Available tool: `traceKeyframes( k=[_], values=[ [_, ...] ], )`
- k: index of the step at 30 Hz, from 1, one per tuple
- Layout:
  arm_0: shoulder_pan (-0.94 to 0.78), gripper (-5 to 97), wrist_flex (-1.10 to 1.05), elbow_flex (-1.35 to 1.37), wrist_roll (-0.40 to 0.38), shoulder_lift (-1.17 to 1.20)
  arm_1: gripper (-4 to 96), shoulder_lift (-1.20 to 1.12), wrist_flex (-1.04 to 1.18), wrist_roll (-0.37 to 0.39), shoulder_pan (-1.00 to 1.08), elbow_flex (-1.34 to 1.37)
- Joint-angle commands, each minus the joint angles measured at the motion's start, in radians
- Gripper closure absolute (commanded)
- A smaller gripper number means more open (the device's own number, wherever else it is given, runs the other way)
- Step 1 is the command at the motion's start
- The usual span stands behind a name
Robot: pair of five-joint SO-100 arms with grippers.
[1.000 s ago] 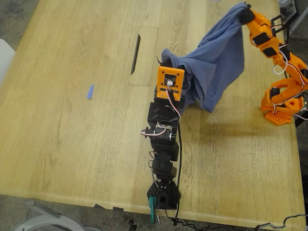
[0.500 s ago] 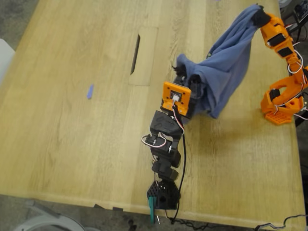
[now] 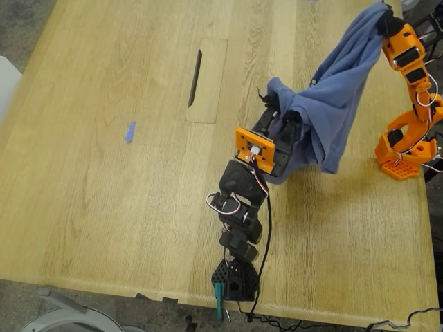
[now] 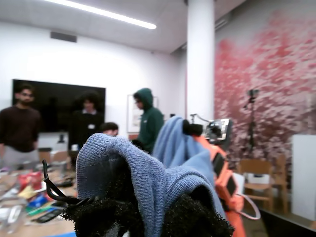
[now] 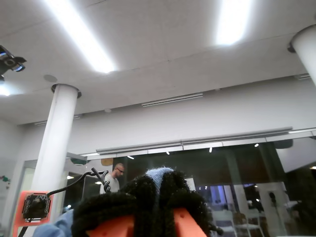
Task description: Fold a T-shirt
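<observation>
A pale oak-grain wooden table (image 3: 104, 194) with a rectangular cable hatch (image 3: 206, 80); white round columns (image 4: 200, 59), long ceiling strip lights (image 5: 79, 42), a red-speckled wall (image 4: 261, 74).

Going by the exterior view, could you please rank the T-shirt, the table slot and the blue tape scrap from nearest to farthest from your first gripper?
1. T-shirt, clamped in my first gripper.
2. Table slot, toward the exterior view's left.
3. Blue tape scrap, farther left.

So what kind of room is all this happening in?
Probably an office or shared meeting space: a long wooden table, ceiling strip lights, a big dark wall screen, and people standing about.
</observation>
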Motion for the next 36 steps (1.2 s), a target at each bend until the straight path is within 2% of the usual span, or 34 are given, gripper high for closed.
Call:
traceKeyframes(
  k=[1,10,21,23,27,32,36],
  values=[
    [0.095,92,-0.044,0.005,0.0,0.037,91.3,0.003,0.008,-0.014,-0.043,-0.058],
    [0.31,92,-0.002,0.048,-0.002,0.041,91.3,0.025,0.121,-0.052,-0.206,-0.055],
    [0.472,92,0.089,0.054,-0.017,0.052,91.3,0.057,0.275,-0.057,-0.333,-0.052],
    [0.511,92,0.118,0.054,-0.029,0.055,91.3,0.061,0.314,-0.086,-0.379,-0.052],
    [0.526,92,0.232,0.054,-0.087,0.08,91.3,0.086,0.373,-0.08,-0.385,-0.025],
    [0.483,92,0.321,0.092,-0.173,0.114,91.3,0.221,0.431,-0.046,-0.383,0.176],
    [0.457,92,0.394,0.172,-0.21,0.149,91.3,0.331,0.483,-0.009,-0.36,0.331]
  ],
)
